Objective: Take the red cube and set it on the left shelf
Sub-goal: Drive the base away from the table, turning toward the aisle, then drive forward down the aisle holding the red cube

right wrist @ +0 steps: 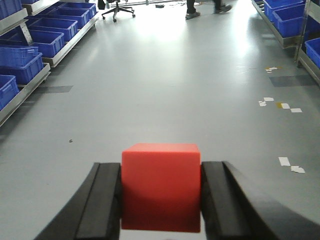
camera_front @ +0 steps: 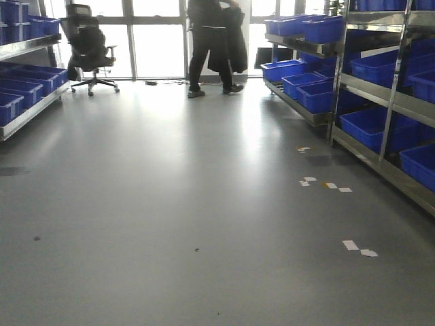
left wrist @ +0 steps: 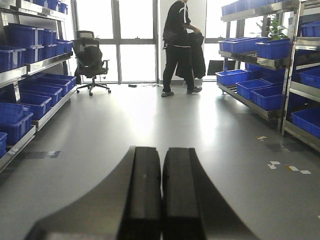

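Note:
The red cube (right wrist: 161, 187) fills the bottom of the right wrist view, clamped between the two black fingers of my right gripper (right wrist: 161, 200), which is shut on it above the grey floor. My left gripper (left wrist: 161, 195) is shut with its black pads pressed together and nothing between them. The left shelf (camera_front: 27, 112) is a steel rack along the left wall holding dark-blue crates; the left shelf (left wrist: 30, 112) also lines the left side in the left wrist view, and the left shelf (right wrist: 30, 55) shows in the right wrist view. Neither gripper shows in the front view.
A second steel rack (camera_front: 380, 102) with blue crates lines the right wall. A person in black (camera_front: 214, 47) stands at the far windows beside a black office chair (camera_front: 88, 47). Paper scraps (camera_front: 326, 185) lie on the grey floor at right.

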